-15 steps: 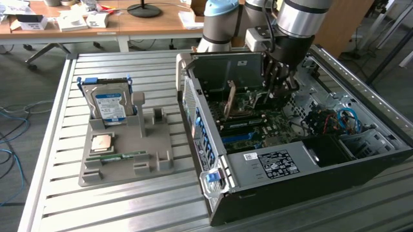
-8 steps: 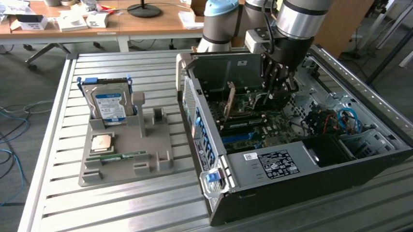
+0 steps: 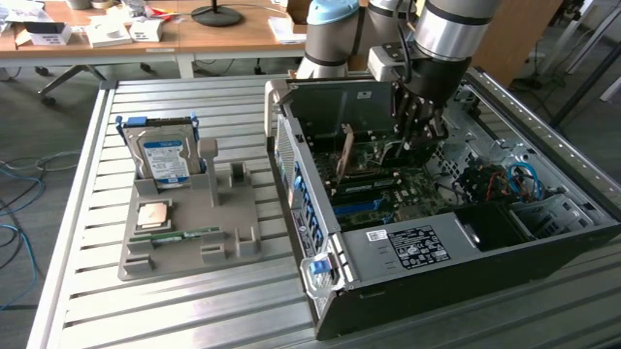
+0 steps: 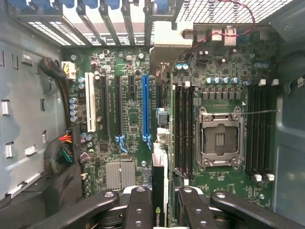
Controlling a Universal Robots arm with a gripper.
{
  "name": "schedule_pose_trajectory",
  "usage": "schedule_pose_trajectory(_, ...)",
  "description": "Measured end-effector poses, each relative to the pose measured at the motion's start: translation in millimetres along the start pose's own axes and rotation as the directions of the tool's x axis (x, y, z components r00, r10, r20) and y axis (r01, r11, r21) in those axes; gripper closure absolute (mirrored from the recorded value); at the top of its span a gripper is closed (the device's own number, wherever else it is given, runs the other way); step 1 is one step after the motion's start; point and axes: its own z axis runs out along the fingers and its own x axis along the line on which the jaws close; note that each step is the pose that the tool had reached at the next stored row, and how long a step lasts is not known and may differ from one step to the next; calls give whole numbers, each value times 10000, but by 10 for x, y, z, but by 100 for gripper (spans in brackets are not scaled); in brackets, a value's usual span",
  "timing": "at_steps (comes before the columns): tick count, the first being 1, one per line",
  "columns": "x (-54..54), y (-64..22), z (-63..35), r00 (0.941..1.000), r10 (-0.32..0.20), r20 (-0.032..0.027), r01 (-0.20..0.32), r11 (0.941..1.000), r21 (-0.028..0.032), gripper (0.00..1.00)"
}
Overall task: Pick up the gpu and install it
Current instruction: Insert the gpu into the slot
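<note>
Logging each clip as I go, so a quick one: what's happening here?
A single robot arm has its gripper closed on a graphics card, held on edge inside the open computer case. The card hangs over the motherboard, close to the blue slot, and does not look seated in any slot yet. On the table beside the case, a hard drive stands in a grey holder.

We find the computer case [image 3: 437,305] on the table [image 3: 194,316] toward the exterior view's right, the holder [image 3: 141,265] with the upright hard drive [image 3: 165,156] to its left. Inside the case the hand [image 4: 161,202] grips the gpu [image 4: 159,176] over the motherboard [image 4: 128,95].
</note>
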Motion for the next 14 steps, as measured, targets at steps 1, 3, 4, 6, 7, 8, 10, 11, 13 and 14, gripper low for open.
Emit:
schedule_pose_trajectory(1, 0, 0, 6, 10000, 0, -1, 0, 10000, -1, 74)
schedule_pose_trajectory(3, 1, 0, 19, 10000, 0, -1, 0, 10000, 0, 74)
schedule_pose_trajectory(4, 1, 1, 25, 10000, 0, -1, 0, 10000, 0, 74)
schedule_pose_trajectory(6, 1, 1, 36, 10000, 0, -2, 0, 10000, 0, 74)
schedule_pose_trajectory(7, 1, 1, 40, 10000, 0, -1, 0, 10000, 0, 74)
schedule_pose_trajectory(8, 1, 1, 41, 10000, 0, -3, 0, 10000, 0, 74)
schedule_pose_trajectory(10, 2, 1, 41, 10000, 0, -3, 0, 10000, -1, 74)
schedule_pose_trajectory(11, 1, 1, 42, 10000, 0, -1, 0, 10000, 0, 74)
schedule_pose_trajectory(13, 1, 1, 42, 10000, 0, -1, 0, 10000, 0, 74)
schedule_pose_trajectory(14, 1, 1, 42, 10000, 0, -1, 0, 10000, 0, 74)
